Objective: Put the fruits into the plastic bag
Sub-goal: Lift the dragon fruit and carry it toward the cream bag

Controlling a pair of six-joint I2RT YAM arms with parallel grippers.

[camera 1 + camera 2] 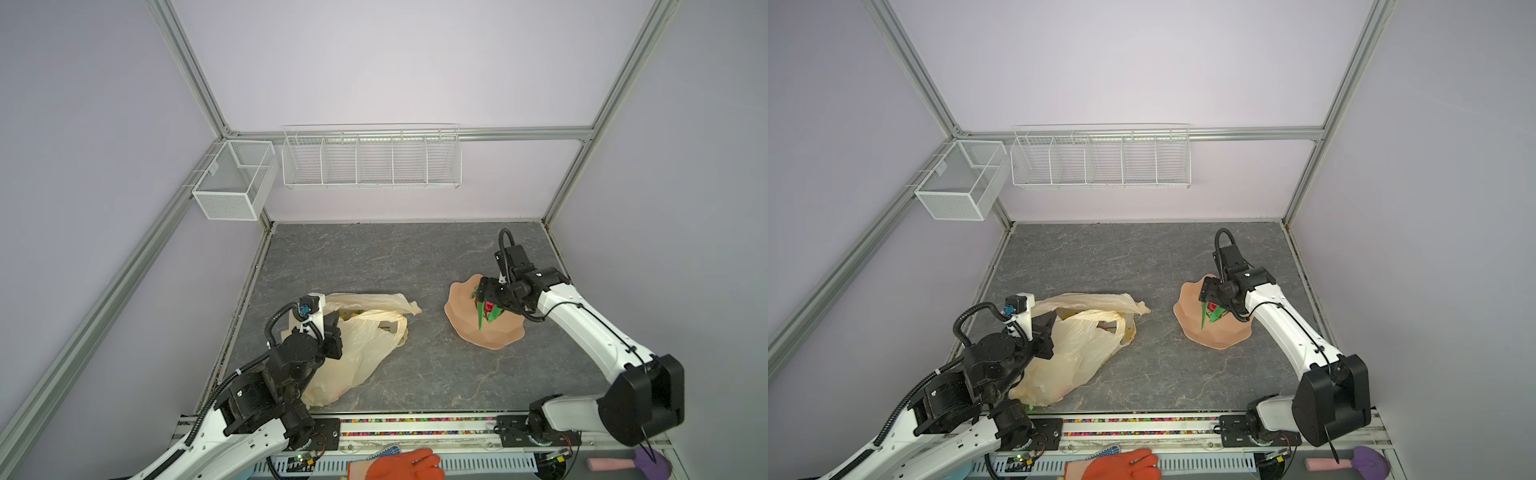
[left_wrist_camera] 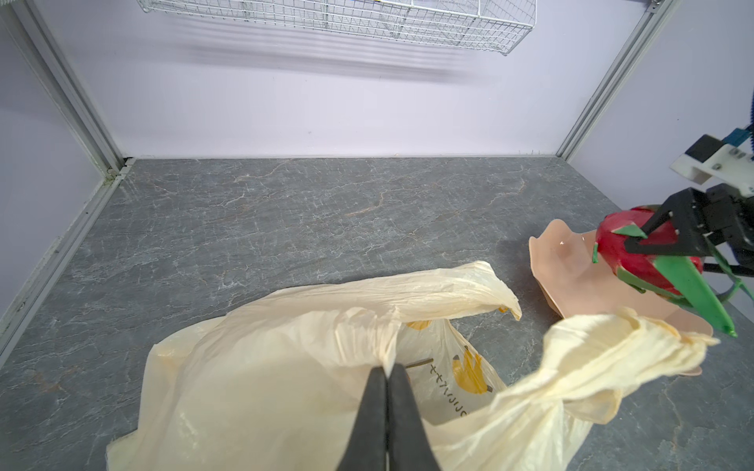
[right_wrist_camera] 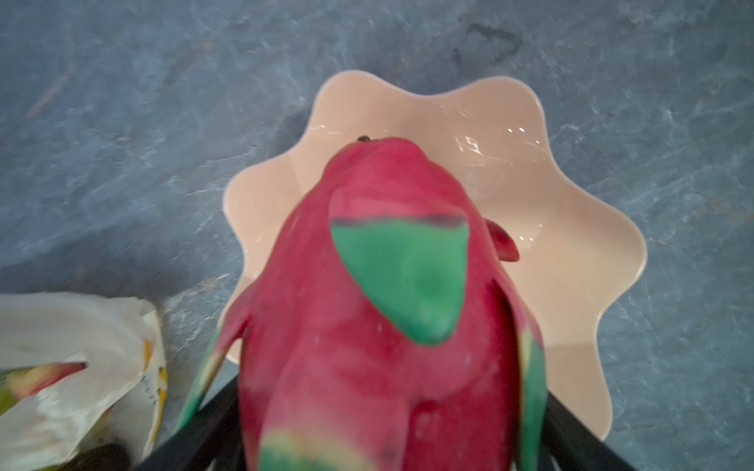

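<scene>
The right gripper [image 1: 487,308], fingers wide, clasps the dragon fruit [image 3: 367,318] over the plate [image 1: 461,297] at right; it should travel left, clearing the rim of the plastic bag [image 1: 365,345] that the left gripper [image 2: 386,375], fingers closed, pinches at the mouth.

Pale lilac walls [image 1: 395,62] close the cell on three sides, framed by aluminium posts [image 1: 191,66]. The table [image 1: 374,257] has a grey, marble-veined top. At 12 o'clock a white wire rack [image 1: 371,160] with five compartments hangs on the back wall, and at 10 o'clock a white mesh basket [image 1: 232,187]. The light is soft and even.
</scene>
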